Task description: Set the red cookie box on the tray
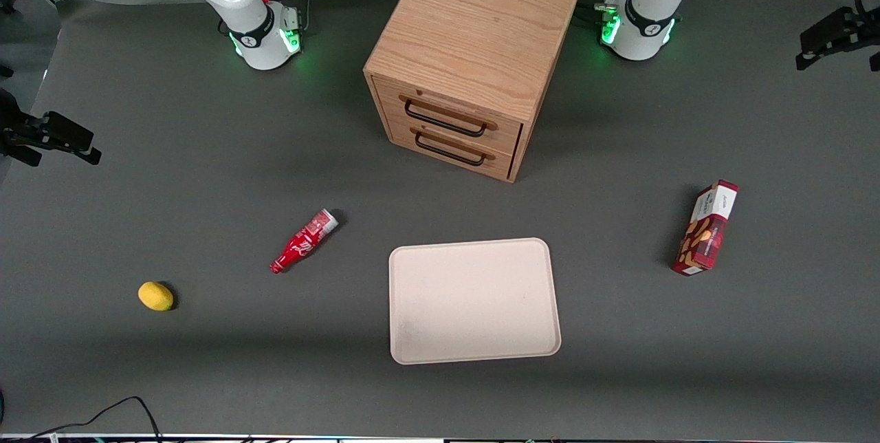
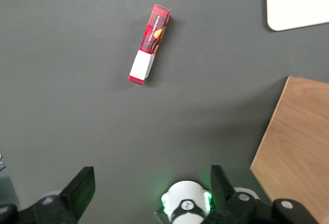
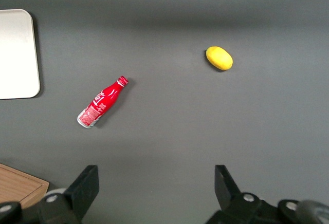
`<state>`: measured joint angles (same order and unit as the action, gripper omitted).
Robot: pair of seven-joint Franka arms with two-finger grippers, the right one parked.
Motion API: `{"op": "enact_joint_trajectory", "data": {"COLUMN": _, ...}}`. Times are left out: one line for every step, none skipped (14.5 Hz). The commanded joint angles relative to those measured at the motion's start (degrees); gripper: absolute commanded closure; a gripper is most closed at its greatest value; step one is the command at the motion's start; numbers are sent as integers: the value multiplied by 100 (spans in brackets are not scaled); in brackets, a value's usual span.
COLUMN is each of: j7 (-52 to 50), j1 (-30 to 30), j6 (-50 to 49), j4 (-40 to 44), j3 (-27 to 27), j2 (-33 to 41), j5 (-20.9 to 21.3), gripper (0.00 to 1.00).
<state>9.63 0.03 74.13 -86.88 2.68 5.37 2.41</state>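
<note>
Lying flat on the table (image 1: 206, 175), the red cookie box (image 1: 707, 228) sat toward the working arm's end, roughly midway between the table's front-camera edge and the edge w/ the arm bases, well apart from the tray (image 1: 474, 300). Tray was near the middle of the table, closer to the front-camera edge, nothing on it.

Handling, as a guess: slim cardboard, prob. light, stiff enough along its length but crushable if squeezed hard; printed surface may be a bit slick. Best hold likely across the narrow width near mid-length, fingers on the two long side faces, so it doesn't swing or tip. White end panel pointed toward the arm-base edge.

Gripper (image 2: 152, 193) hung high above the table near the left arm's base, fingers spread wide, holding nothing. In the left wrist view the box (image 2: 149, 44) lay well apart from it, w/ bare table between; not centred btwn the fingers, and its long axis ran slightly askew, so approach prob. needs a reach out, a descent and a small wrist turn.

Drawer cabinet (image 1: 473, 58) stood close to the arm-base edge, clear of the likely carry path.
</note>
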Motion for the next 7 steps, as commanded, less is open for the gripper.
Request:
{"op": "enact_joint_trajectory", "data": {"j7": 1037, "j1": 23, "j6": 153, "j4": 198, "j3": 416, "j2": -570, "j5": 58, "gripper": 0}}
{"op": "enact_joint_trajectory", "data": {"j7": 1449, "j1": 32, "j6": 346, "j4": 137, "j3": 505, "j2": -764, "j5": 58, "gripper": 0}}
{"op": "enact_joint_trajectory", "data": {"j7": 1810, "j1": 41, "j6": 539, "j4": 15, "j3": 636, "j2": -939, "j5": 14, "gripper": 0}}
{"op": "enact_joint_trajectory", "data": {"j7": 2101, "j1": 41, "j6": 828, "j4": -221, "j3": 733, "j2": -1046, "j5": -21, "gripper": 0}}
{"op": "enact_joint_trajectory", "data": {"j7": 2234, "j1": 41, "j6": 1197, "j4": -554, "j3": 734, "j2": -1099, "j5": -47, "gripper": 0}}
{"op": "enact_joint_trajectory", "data": {"j7": 2297, "j1": 41, "j6": 1687, "j4": -975, "j3": 734, "j2": -1143, "j5": -126, "gripper": 0}}
{"op": "enact_joint_trajectory", "data": {"j7": 2437, "j1": 32, "j6": 2136, "j4": -1310, "j3": 734, "j2": -1230, "j5": -214, "gripper": 0}}
